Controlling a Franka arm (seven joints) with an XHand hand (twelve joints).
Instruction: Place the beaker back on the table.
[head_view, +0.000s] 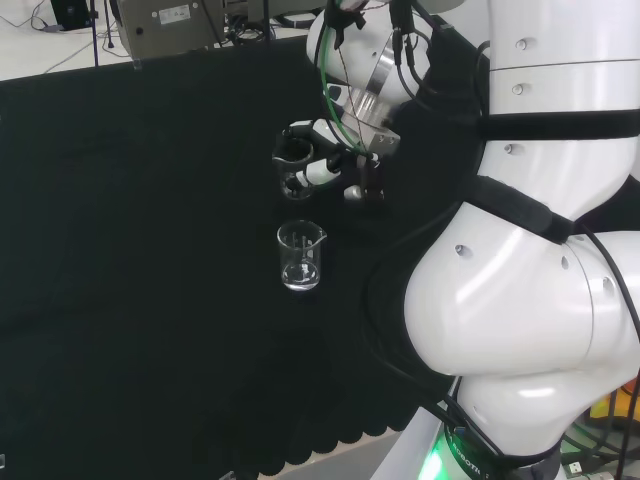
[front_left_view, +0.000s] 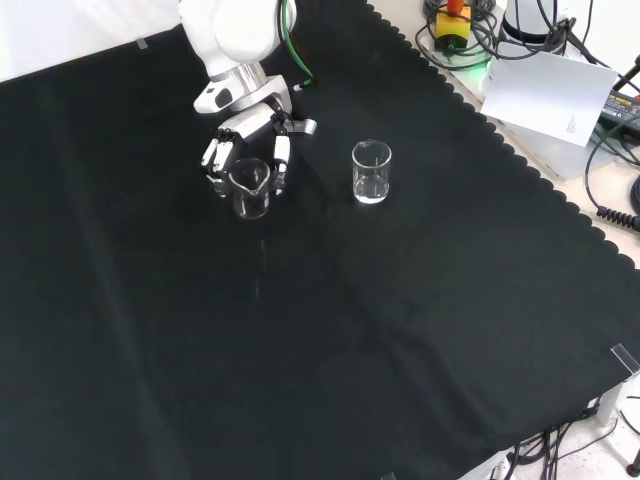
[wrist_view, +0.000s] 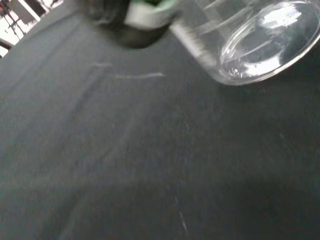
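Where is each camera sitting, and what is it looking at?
Head view: behind and above the arm's base, looking over its white links at the hand.
Front view: facing the arm, looking down at the cloth and hand.
Wrist view: on the wrist, close to the held beaker.
Head and front views share the standing beaker.

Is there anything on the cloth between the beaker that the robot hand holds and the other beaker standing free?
No. In the front view the held beaker in the robot hand and the free beaker are parted by bare black cloth.
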